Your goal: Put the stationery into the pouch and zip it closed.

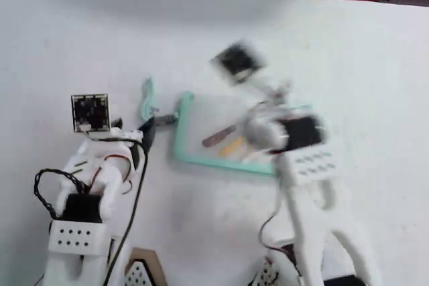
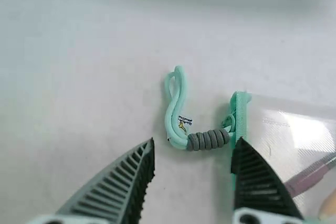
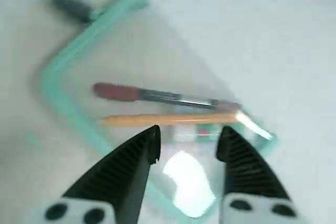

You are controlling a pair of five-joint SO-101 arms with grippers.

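Left gripper [image 2: 194,145]: jaws spread wide, gripping nothing. The grey-wrapped zip pull [image 2: 209,140] lies on the table [image 1: 335,51] between my two left fingertips. Its mint cord loop [image 2: 177,103] curls away from it, beyond the fingertips. One left fingertip sits just beside the pouch's green end edge; I cannot tell whether it touches.

Right gripper [image 3: 190,129]: jaws parted, gripping nothing, hanging over the pouch [image 1: 201,115] near its end away from the zip pull.

The pouch lies flat near the table's middle, between my two arms, with the zip-pull end toward the left arm. It has clear walls and mint-green trim.

Contents, by the right wrist view: a slim pen [image 3: 157,94] with a dark red end and an orange pencil [image 3: 168,120] lie side by side diagonally across the pouch. They appear to sit under the clear film, though the view is blurred.
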